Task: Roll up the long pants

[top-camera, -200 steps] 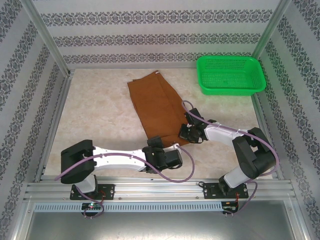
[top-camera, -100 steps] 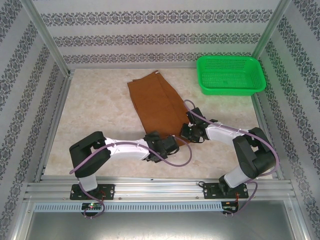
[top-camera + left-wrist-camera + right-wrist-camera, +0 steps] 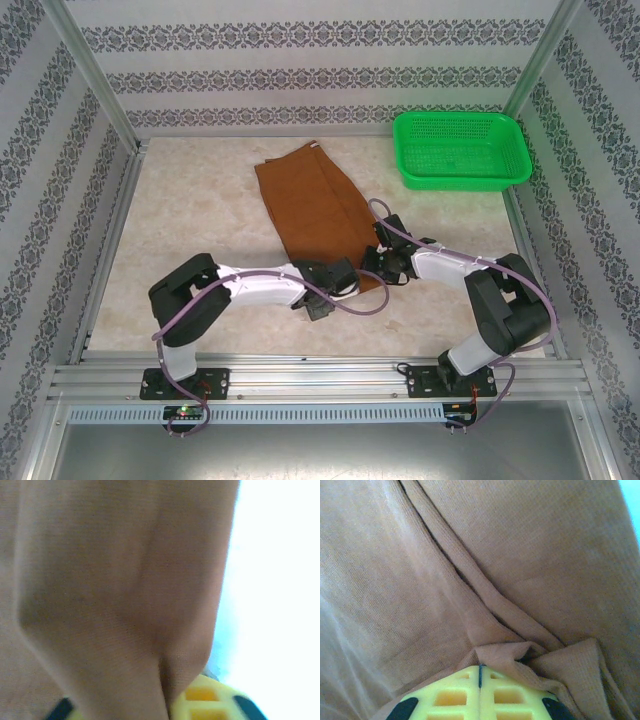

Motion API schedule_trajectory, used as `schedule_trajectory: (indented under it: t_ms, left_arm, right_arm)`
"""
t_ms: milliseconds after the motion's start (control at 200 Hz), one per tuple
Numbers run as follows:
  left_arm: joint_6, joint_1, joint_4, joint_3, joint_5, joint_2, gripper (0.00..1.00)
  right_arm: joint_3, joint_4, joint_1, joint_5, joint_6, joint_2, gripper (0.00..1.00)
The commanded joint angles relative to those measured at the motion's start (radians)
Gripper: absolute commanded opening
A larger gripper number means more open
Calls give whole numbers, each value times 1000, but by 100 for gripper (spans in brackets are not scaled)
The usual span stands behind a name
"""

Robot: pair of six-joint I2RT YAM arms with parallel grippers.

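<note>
The long pants (image 3: 312,205) lie centrally — basket (image 3: 460,181) behind-right, left gripper (image 3: 343,274) and right gripper (image 3: 378,263) at their near end.

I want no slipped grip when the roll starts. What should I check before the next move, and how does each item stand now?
1. Right gripper pinching the pants: ok, shut, cloth bunched at its tips.
2. Left gripper grip: cannot tell, cloth drapes over one finger, view blurred.
3. Both grippers at the near hem: ok.
4. Pants flat ahead: ok.
5. Basket apart from the pants: ok.
</note>
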Motion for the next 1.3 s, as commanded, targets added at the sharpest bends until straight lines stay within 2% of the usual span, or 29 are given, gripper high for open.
schedule_trajectory:
  t_ms: [0,20,30,50,60,80,95,115,235,375,425,575,639,779,1074,1189,1294]
  left_arm:
    - [-45,81,193,-32,-117,166,1]
    - [-64,83,186,-29,-149,166,10]
    - [-74,84,182,-27,-166,166,22]
    - [-94,85,175,-26,-205,166,38]
    - [-103,85,172,-24,-223,166,51]
    - [-113,85,170,-26,-252,159,70]
    - [-113,85,171,-32,-263,149,93]
    - [-111,85,175,-42,-268,136,100]
    - [-111,78,174,-85,-291,32,100]
    - [-88,4,177,-127,-488,-89,100]
    - [-36,-58,247,-171,-629,-135,100]
    - [97,-177,404,-234,-854,-200,99]
    - [116,-195,425,-241,-830,-213,93]
    - [144,-201,464,-250,-749,-174,93]
    - [242,-196,593,-213,-745,-15,85]
    - [233,-193,566,-201,-713,-10,85]
    - [232,-214,569,-243,-698,-68,86]
  right_arm:
    - [-6,-91,-9,37,-12,35,0]
    - [-4,-93,-9,37,-15,35,0]
    - [-3,-94,-10,36,-16,34,0]
    - [-4,-96,-12,35,-16,34,0]
    - [-5,-94,-12,37,-16,34,0]
    - [-4,-95,-12,37,-16,34,0]
    - [-6,-96,-12,36,-16,34,0]
    - [-6,-96,-12,36,-16,34,0]
    - [-2,-97,-12,29,-20,45,0]
    - [0,-97,-12,29,-18,42,0]
    - [2,-98,-12,31,-16,42,0]
    - [5,-91,-11,25,-13,56,0]
    - [7,-88,-10,23,-11,63,0]
    - [3,-81,-6,17,-7,64,0]
    - [-12,-82,-11,26,-6,46,0]
    - [-17,-78,-13,23,-4,46,0]
    - [-14,-81,-14,24,-3,38,0]
